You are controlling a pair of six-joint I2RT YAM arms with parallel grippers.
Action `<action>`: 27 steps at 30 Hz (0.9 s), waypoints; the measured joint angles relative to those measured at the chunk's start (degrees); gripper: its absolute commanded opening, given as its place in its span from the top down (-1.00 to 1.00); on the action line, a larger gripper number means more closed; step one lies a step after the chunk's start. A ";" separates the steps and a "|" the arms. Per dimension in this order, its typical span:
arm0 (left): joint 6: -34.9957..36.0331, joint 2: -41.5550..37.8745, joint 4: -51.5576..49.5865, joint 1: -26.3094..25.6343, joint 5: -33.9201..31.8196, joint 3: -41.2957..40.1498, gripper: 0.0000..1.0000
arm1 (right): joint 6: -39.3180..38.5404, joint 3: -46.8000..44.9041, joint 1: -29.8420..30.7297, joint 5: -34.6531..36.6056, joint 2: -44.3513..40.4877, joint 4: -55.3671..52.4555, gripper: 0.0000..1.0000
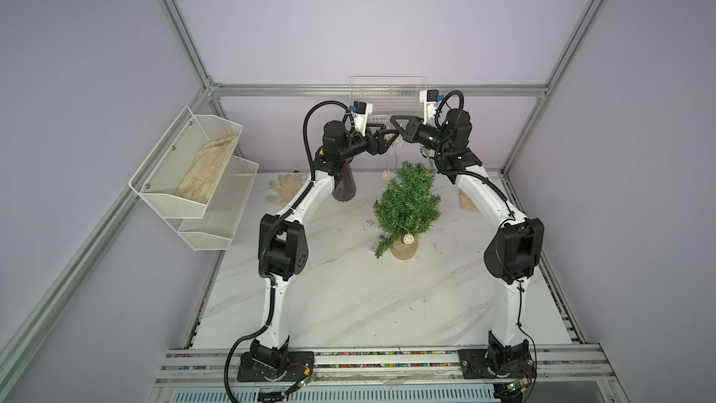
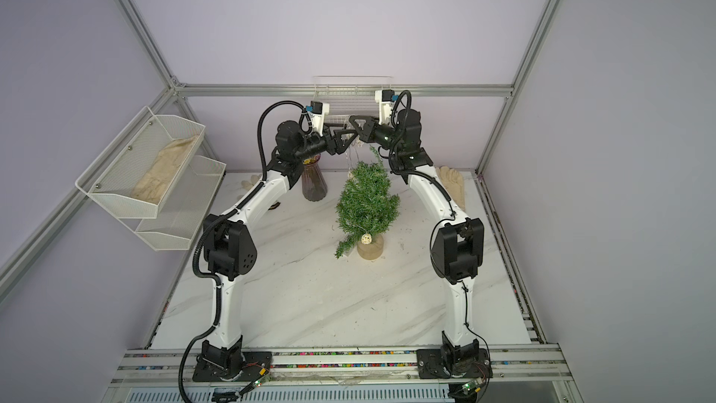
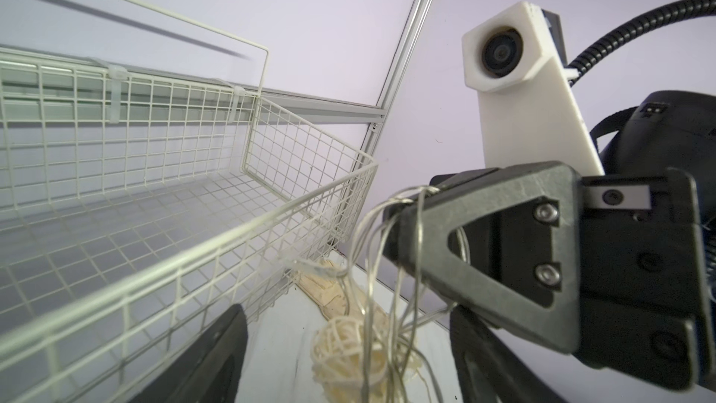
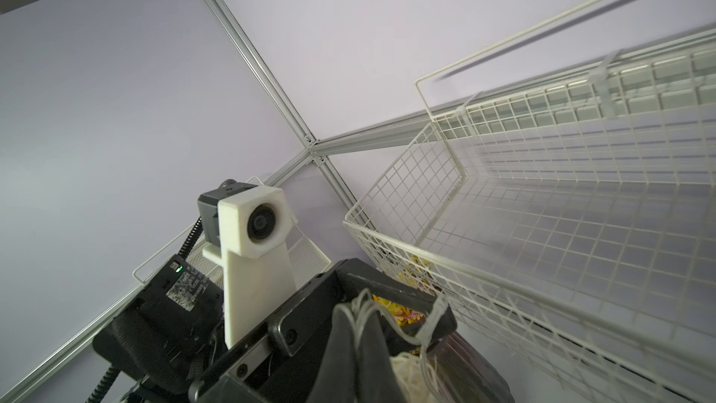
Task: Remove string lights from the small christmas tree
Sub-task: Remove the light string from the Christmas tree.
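**Both arms raised above the tree (image 1: 407, 203), just in front of the wire basket (image 1: 387, 80) on the rear wall.**

- **Right gripper (image 3: 414, 201):** the jaws are closed on a bundle of several strands of the lights (image 1: 386, 175). The strands hang from it in loose loops carrying a cream ball.
- **Left gripper (image 3: 348, 319):** the jaws stand wide apart and hold nothing, with one finger on each side of the hanging loops. In the right wrist view a strand appears to lie over one finger (image 4: 395, 288).
- **Lights:** they are only partly off the tree. A second ball (image 1: 408, 239) hangs at the foot of the tree, against the wooden base (image 1: 403, 253). The battery box is not visible.

**Likely hazards:**

1. The low ball or its wire probably sits among the branches. A further upward pull could then drag or tip the light tree instead of freeing the string.
2. The wire is thin and smooth, and many strands share one pinch. Some could slip out under tension and drop back onto the needles.
3. Loops draped around the open left fingers may tighten as the arms separate, tying the two grippers together.
4. Slack strands swing close to the basket rim and could catch on its mesh.
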 measured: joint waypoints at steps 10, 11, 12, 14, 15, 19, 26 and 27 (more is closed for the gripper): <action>5.22 -5.92 11.23 -0.31 -3.21 -15.80 -0.62 | 0.46 2.45 0.00 0.04 0.07 -2.58 1.00; 5.33 -5.92 11.96 -0.31 -3.43 -15.80 -0.62 | 0.48 2.54 0.00 0.02 0.07 -2.58 1.00; 5.33 -5.97 12.72 -0.31 -3.56 -15.80 -0.62 | 0.48 2.54 0.00 -0.02 0.07 -2.64 1.00; 5.29 -6.01 14.45 -0.31 -3.67 -15.80 -0.63 | 0.48 2.54 0.00 -0.07 0.07 -2.82 1.00; 5.25 -6.01 15.04 -0.31 -3.65 -15.80 -0.63 | 0.48 2.54 0.00 -0.09 0.07 -2.82 1.00; 4.17 -6.01 15.93 -0.31 -3.50 -15.80 -0.58 | 0.63 2.54 0.11 -0.50 0.07 -2.80 1.00; 1.27 -4.52 16.28 -0.33 -1.99 -13.88 -0.35 | 0.92 2.47 0.61 -2.54 0.07 -2.43 1.00; 0.87 -3.93 16.28 -0.33 -1.79 -13.11 -0.33 | 0.94 2.38 0.63 -2.62 0.07 -2.34 1.00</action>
